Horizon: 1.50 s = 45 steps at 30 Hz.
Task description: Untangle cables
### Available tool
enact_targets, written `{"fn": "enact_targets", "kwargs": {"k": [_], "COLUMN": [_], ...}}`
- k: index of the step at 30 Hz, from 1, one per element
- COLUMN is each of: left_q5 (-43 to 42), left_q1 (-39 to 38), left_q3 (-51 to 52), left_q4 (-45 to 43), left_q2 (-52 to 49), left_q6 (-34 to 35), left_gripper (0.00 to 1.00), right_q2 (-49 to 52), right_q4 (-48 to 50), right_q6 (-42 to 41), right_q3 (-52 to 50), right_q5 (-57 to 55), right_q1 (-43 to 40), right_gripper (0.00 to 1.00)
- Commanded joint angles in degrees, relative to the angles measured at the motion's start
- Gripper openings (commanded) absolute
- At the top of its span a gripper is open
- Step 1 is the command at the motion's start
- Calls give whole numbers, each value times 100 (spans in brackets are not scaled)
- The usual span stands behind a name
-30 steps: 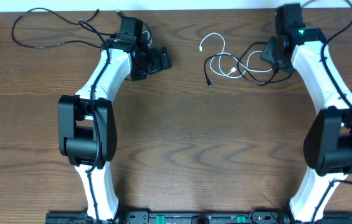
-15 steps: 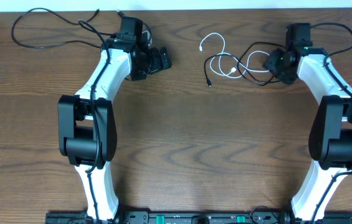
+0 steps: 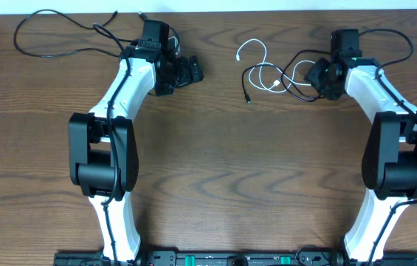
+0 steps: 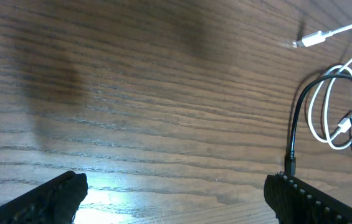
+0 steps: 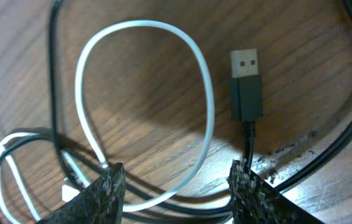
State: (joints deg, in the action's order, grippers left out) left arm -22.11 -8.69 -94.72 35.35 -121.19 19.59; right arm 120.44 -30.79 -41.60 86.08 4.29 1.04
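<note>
At the back left the left claw [image 4: 176, 183] hangs spread wide over bare bench [image 4: 132, 93], empty and unmoved. The right claw [image 5: 177, 177] has come down onto the right side of the tangle, its jaws about half apart astride the white cable [image 5: 212, 99] and a black cable [image 5: 247, 96], pinching neither, so I judge a first pick is only being lined up. Level with the claws the cables [image 3: 274, 74] lie knotted between the arms, and the right arm [image 3: 374, 81] covers their right end, so I cannot tell which black strand crosses which.
</note>
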Motion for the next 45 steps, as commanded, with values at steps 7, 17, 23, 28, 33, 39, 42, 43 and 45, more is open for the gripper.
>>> {"fn": "enact_targets", "kwargs": {"k": [7, 17, 23, 28, 33, 39, 42, 43, 45], "left_q5": [76, 79, 79, 79, 76, 74, 74, 74, 74], "left_q1": [24, 24, 24, 24, 24, 24, 24, 24, 24], "left_q3": [-11, -11, -11, -11, -11, -11, -11, -11, -11], "left_q4": [2, 22, 17, 17, 17, 31, 66, 70, 85], "left_q2": [-33, -33, -33, -33, -33, -33, -33, -33, -33], "left_q6": [-50, -52, -50, -50, -50, -50, -50, -50, -50], "left_gripper": [97, 96, 97, 96, 96, 96, 96, 97, 96], "right_q2": [249, 39, -1123, -2315, -3289, -3692, -3696, -3674, -3587], "right_q4": [387, 352, 319, 844, 1397, 1812, 1521, 1340, 905], "right_q6": [-72, 166, 651, 1287, 1493, 1495, 1493, 1493, 1491], "right_q3": [-37, 131, 332, 332, 332, 332, 332, 332, 332], "right_q5": [-136, -2, 50, 527, 535, 549, 79, -203, -828], "right_q1": [2, 2, 15, 61, 278, 494, 490, 490, 483], "right_gripper": [20, 1, 1, 2, 1, 2, 3, 4, 14]}}
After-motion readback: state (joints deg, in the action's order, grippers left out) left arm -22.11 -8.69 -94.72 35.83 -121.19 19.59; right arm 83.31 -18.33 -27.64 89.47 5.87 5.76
